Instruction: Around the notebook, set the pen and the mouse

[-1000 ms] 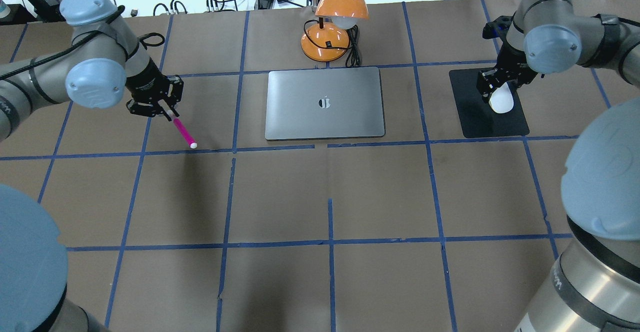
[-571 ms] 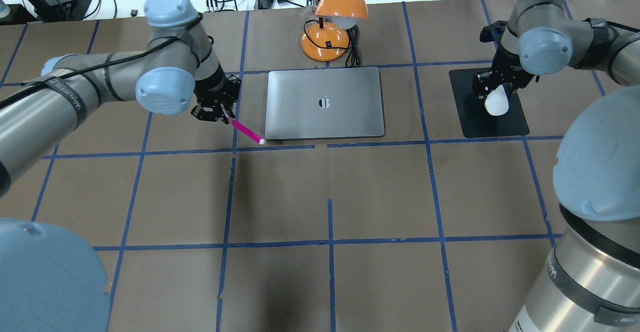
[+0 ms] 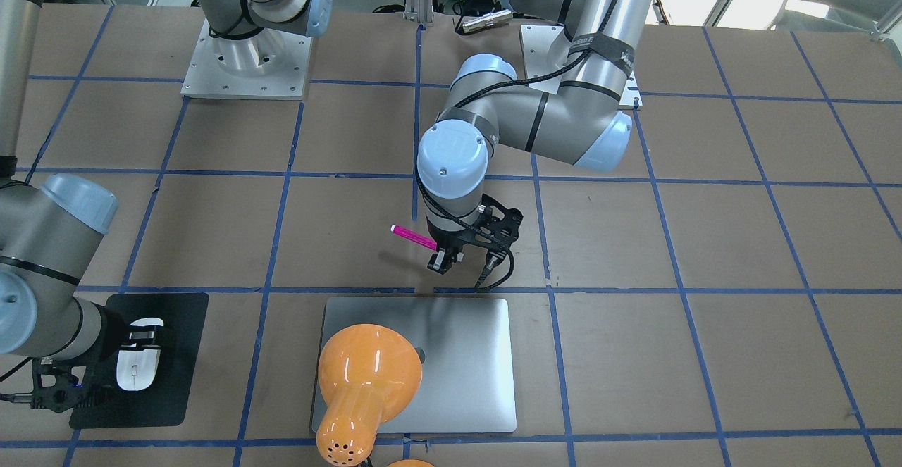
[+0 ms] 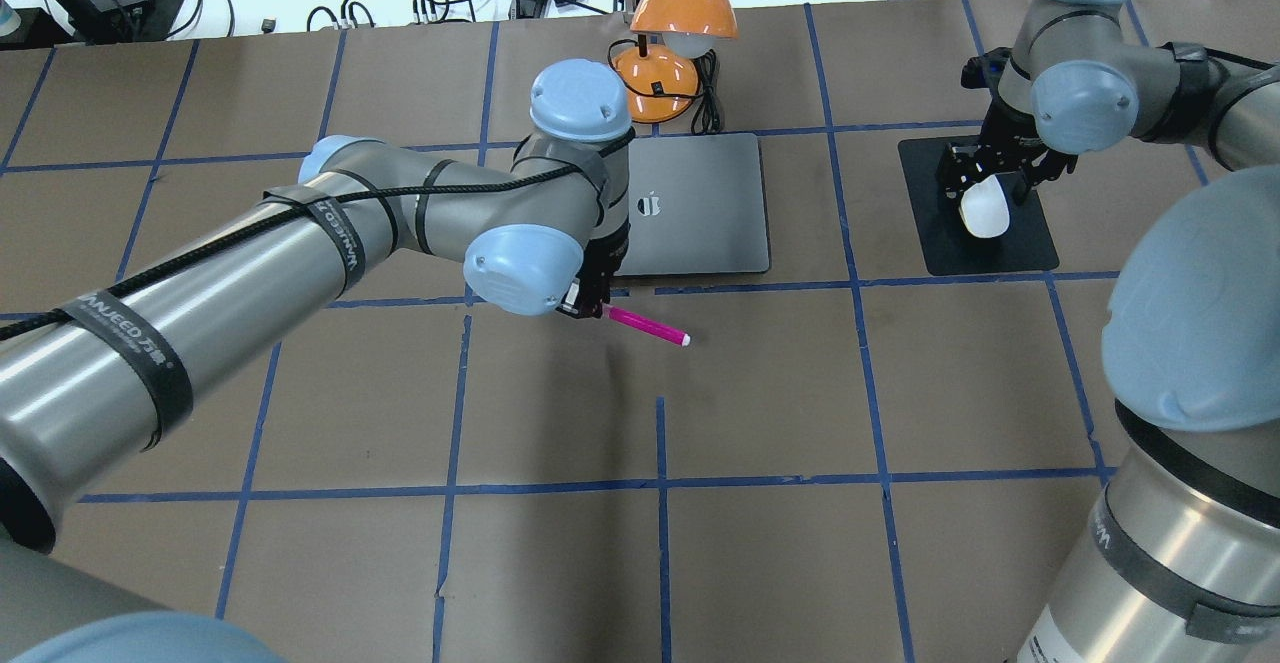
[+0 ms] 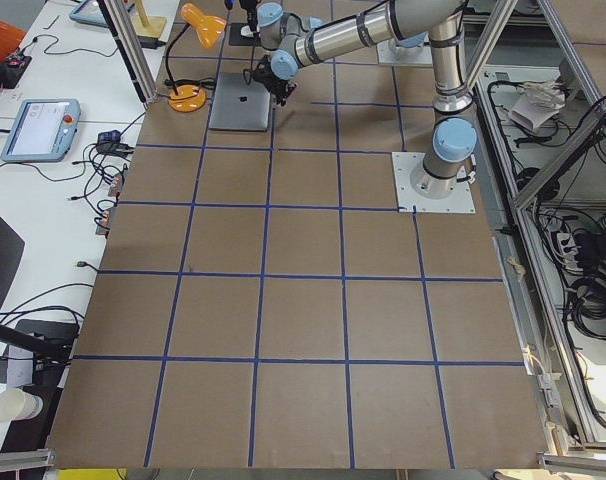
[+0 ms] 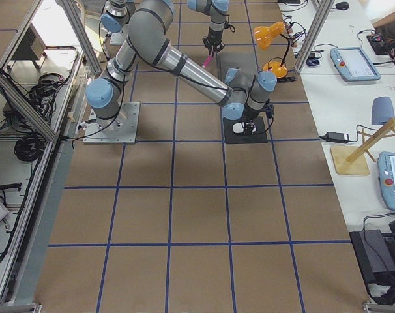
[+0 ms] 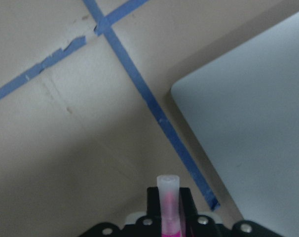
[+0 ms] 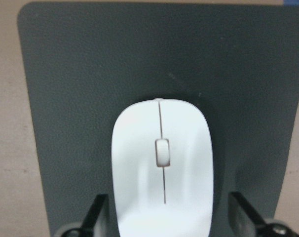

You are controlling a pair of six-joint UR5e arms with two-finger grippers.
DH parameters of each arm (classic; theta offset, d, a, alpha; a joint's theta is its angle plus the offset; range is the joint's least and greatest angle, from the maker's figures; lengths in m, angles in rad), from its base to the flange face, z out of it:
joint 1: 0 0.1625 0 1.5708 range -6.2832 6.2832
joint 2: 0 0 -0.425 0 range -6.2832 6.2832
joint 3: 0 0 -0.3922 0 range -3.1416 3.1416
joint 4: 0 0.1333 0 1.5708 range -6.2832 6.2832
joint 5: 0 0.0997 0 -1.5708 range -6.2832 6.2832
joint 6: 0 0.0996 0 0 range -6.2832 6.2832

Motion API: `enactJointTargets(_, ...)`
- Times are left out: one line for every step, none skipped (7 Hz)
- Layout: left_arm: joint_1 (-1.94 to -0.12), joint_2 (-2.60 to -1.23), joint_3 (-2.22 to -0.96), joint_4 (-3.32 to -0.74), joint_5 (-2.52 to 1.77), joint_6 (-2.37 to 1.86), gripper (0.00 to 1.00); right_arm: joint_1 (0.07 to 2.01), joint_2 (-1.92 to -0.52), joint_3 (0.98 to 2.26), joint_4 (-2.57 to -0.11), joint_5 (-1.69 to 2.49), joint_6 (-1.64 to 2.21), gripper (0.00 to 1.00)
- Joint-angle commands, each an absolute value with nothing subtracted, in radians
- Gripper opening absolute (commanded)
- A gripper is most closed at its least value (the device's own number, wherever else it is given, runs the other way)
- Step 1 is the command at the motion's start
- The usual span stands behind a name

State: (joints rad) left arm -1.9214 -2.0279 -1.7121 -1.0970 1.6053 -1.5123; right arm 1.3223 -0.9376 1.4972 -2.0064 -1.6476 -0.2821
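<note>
While left fingers (image 3: 438, 261) clamp pen (image 4: 647, 326) just off notebook (image 4: 700, 203)'s edge, right fingers (image 8: 96, 212) flank mouse (image 8: 162, 168) on mat (image 8: 65, 74), grip unclear.

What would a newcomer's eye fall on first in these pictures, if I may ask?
The bright pink pen stands out most, held by the left gripper above the table on the robot's side of the silver notebook. Next comes the glossy orange lamp behind the notebook. On the robot's right, the right gripper opens around the white mouse over a black mat.
</note>
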Motion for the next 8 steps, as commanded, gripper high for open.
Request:
enactJointTargets(-1.957,-2.071,-1.741,-1.069,1.554,-1.649,0.0,1.325,-0.953,1.476,-1.978,-1.649,-0.282,1.0)
enactJointTargets(-1.968,-2.071,-1.743,-1.068,1.554,-1.643,0.0,1.336,-1.013,1.442,-1.879,-1.648,-0.279,1.0)
enactJointTargets(-1.974,-2.044,-1.75,-1.081,1.568,-1.625,0.04,1.347,-1.053,1.404,-1.78,-1.646,-0.278,1.0)
enactJointTargets(-1.973,-2.042,-1.752,-1.081,1.613,-1.571,0.39,1.383,-1.087,1.381,-1.729,-1.647,-0.275,1.0)
enactJointTargets(-1.973,-2.039,-1.747,-1.071,1.646,-1.563,0.99,1.419,-1.126,1.379,-1.712,-1.651,-0.265,1.0)
enactJointTargets(-1.971,-2.039,-1.749,-1.071,1.647,-1.562,1.0,1.43,-1.155,1.385,-1.638,-1.648,-0.268,1.0)
enactJointTargets(-1.961,-2.025,-1.735,-1.08,1.652,-1.537,1.0,1.439,-1.193,1.379,-1.62,-1.646,-0.267,1.0)
enactJointTargets(-1.942,-1.981,-1.718,-1.098,1.669,-1.332,1.0,1.472,-1.253,1.378,-1.58,-1.646,-0.267,1.0)
